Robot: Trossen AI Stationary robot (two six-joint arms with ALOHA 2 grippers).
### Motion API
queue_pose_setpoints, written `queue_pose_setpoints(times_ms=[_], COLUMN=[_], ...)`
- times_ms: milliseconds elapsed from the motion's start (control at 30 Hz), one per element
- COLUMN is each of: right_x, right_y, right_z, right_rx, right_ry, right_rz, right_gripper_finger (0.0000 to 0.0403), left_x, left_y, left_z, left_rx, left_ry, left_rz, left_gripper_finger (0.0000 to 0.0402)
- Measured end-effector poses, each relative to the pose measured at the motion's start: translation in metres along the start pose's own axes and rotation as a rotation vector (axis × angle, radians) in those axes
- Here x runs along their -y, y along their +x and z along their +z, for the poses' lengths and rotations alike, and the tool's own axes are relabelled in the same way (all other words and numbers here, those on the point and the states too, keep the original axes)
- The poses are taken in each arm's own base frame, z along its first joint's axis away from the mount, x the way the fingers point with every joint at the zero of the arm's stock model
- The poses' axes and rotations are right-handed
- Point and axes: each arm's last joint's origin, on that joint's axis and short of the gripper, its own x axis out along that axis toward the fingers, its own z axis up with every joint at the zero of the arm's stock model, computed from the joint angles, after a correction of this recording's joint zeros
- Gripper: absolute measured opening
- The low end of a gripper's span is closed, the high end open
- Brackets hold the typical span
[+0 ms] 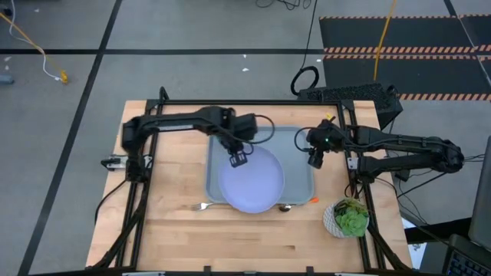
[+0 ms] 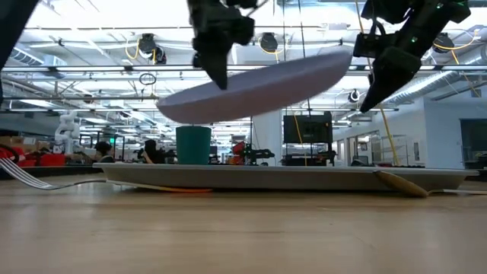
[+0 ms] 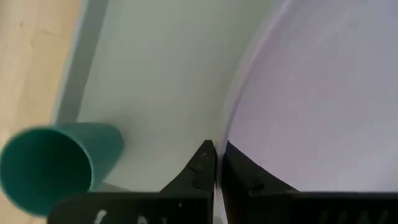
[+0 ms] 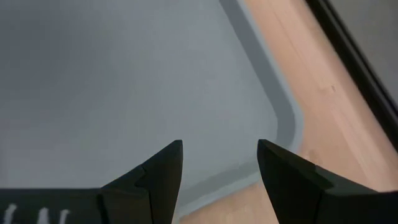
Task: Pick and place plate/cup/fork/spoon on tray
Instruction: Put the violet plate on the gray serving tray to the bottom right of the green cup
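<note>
The pale lavender plate (image 1: 252, 182) hangs tilted above the grey-blue tray (image 1: 301, 146), held by my left gripper (image 1: 238, 159), which is shut on its rim. The dark green cup (image 2: 193, 144) stands upright on the tray's far left part; it also shows in the left wrist view (image 3: 56, 165), and my left arm hides it in the high view. The fork (image 1: 202, 205) lies on the table by the tray's near left corner. The spoon (image 1: 298, 205) lies at the tray's near right edge. My right gripper (image 1: 314, 159) is open and empty above the tray's right side. My left gripper pinches the plate's rim (image 3: 219, 142) on its far left side between its two fingers, one on the upper face and one on the underside. The fingers come from above, pointing down. The plate is lifted clear of the tray and tilted, its left side (image 2: 171, 110) lower than its right.
A white bowl of green leafy stuff (image 1: 349, 218) stands at the table's near right corner. Bare wood (image 1: 176, 245) lies along the near side and on the left. Black frame bars (image 1: 146, 199) run along the table's edges.
</note>
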Motion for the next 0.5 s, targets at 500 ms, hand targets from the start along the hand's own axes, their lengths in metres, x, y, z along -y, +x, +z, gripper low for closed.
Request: queue_pose_setpoints(times_ms=[500], right_x=[-0.013], right_y=[-0.003], right_z=[0.001], right_rx=[0.030], right_ry=[-0.032], right_rz=[0.050], right_gripper_finger=[0.0199], left_x=[-0.050], left_y=[0.057], left_z=[0.038], left_rx=[-0.104], left_ry=[0.154], left_rz=[0.034], left_gripper_finger=[0.0006])
